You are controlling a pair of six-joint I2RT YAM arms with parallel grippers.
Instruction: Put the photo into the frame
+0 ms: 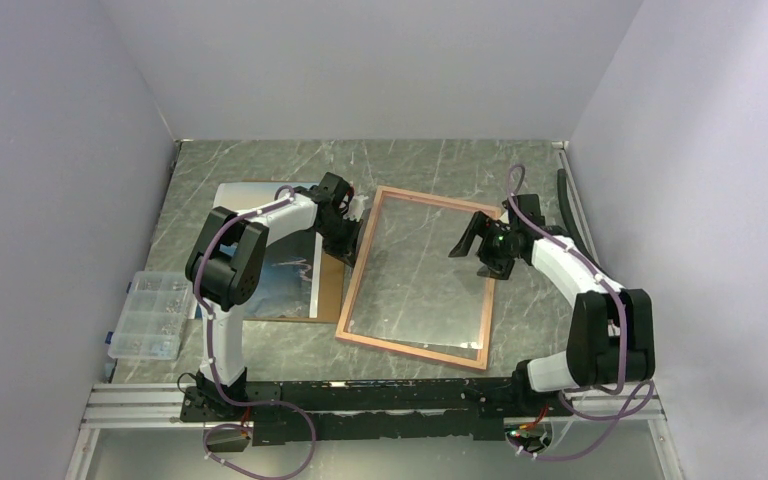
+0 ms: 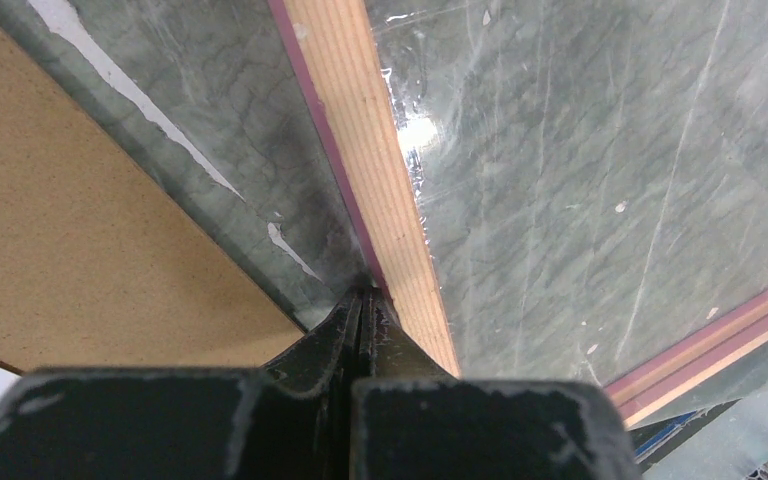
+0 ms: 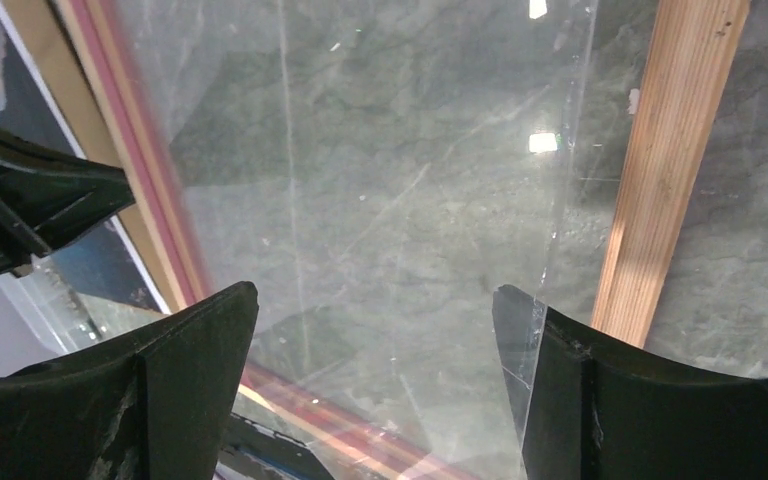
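Observation:
The frame lies flat mid-table, wood-brown back up, its clear pane showing the marble beneath. My left gripper is shut with nothing between its fingers, and its tip touches the outer side of the frame's left rail. My right gripper hangs open over the pane, just inside the right rail. The pane's loose right edge crosses in front of my right fingertip. The photo lies left of the frame on the backing board, partly under the left arm.
A brown backing board lies left of the frame, close beside its rail. A clear plastic parts box stands at the table's left edge. Walls close in the left, back and right sides. A cable strip runs along the right wall.

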